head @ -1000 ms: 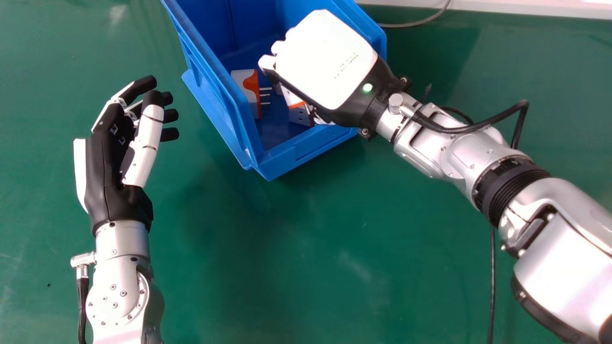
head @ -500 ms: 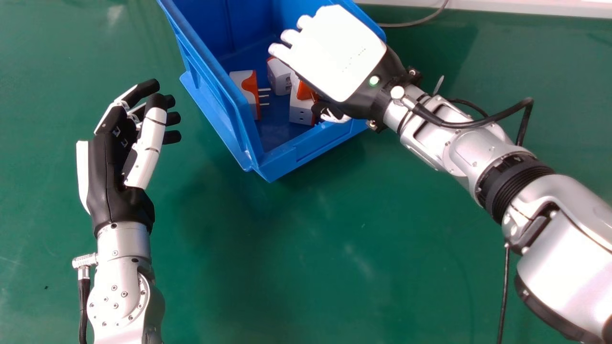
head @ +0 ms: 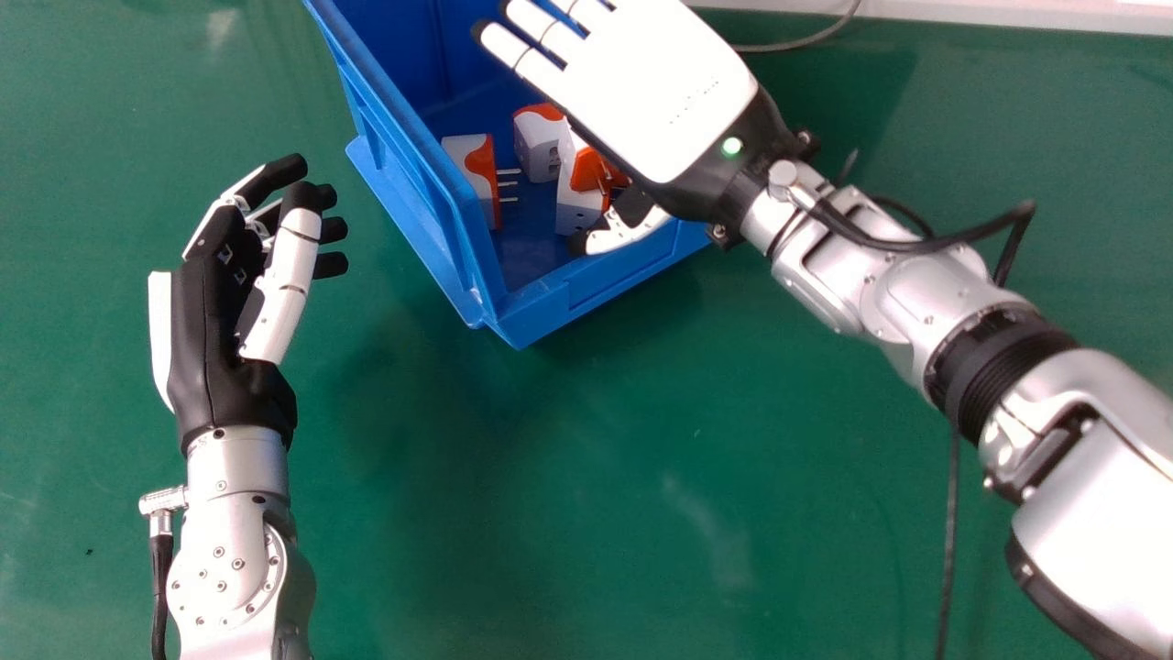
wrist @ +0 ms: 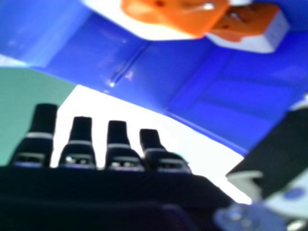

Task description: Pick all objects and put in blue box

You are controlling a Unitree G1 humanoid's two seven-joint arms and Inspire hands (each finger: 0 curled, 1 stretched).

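Robotics lab/workshop prob shown tbh, suggested by robot arms (head: 1090, 532) at 4 & 8 o'clock, green worktop (head: 586, 477), blue box (head: 449, 220) approx 11.

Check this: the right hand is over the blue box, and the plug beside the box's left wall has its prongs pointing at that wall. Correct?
No: in the head view, the plug points its prongs away from the wall. The right hand is over the box.

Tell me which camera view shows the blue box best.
The head view: the blue box shows its left wall, near rim and floor. The right hand view shows part of its blue plastic close up.
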